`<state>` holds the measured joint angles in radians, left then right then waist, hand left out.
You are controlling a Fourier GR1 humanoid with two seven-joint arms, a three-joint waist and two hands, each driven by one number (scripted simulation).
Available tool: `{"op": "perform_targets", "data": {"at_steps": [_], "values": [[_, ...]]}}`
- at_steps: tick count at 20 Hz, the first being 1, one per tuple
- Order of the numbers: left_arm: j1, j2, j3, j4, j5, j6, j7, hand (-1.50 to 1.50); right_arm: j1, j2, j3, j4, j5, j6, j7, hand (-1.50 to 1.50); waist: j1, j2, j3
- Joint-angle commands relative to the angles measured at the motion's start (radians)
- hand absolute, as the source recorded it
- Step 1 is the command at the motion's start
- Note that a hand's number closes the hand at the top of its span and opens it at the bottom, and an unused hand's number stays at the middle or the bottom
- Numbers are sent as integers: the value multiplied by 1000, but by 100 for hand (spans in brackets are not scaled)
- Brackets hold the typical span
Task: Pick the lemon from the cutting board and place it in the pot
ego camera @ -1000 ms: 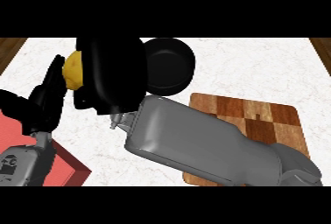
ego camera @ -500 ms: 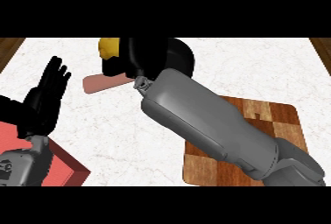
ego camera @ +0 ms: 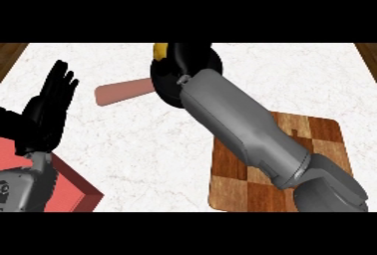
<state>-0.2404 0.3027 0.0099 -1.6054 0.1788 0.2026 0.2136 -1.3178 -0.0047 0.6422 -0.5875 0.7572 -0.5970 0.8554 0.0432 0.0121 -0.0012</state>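
White marble counter (ego camera: 147, 149), wooden edges

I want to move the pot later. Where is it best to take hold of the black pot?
Probably by the flat pinkish handle of the black pot, coming from the left: it sticks out sideways over bare counter, while the right hand covers the pot's body.

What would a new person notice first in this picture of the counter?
The grey right forearm crosses the middle of the view, running from the wooden cutting board at the lower right up to the black pot at the top. There the right hand curls round the yellow lemon above the pot. The left hand rests open at the left edge, fingers up.
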Motion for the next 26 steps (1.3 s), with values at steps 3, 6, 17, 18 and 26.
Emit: {"op": "perform_targets", "data": {"at_steps": [3,6,17,18,26], "values": [[-9,-51,-49,22,-56,32,-30,0,14,5,-116,129,-133,-52,-152,150,25,17,1],[-13,-18,-11,1,-18,-4,-16,0,65,5,-164,138,-212,-48,-188,-150,23,10,1],[0,-17,-17,-38,-7,-25,6,0,146,5,-396,18,-538,-119,-647,-150,48,14,3],[-15,-21,-8,-11,-28,1,-7,0,137,5,-437,23,-557,-108,-704,-150,32,17,3],[37,-13,27,-31,-17,-12,-3,0,209,-14,-607,21,-702,-51,-955,-150,-15,-4,2]]}}
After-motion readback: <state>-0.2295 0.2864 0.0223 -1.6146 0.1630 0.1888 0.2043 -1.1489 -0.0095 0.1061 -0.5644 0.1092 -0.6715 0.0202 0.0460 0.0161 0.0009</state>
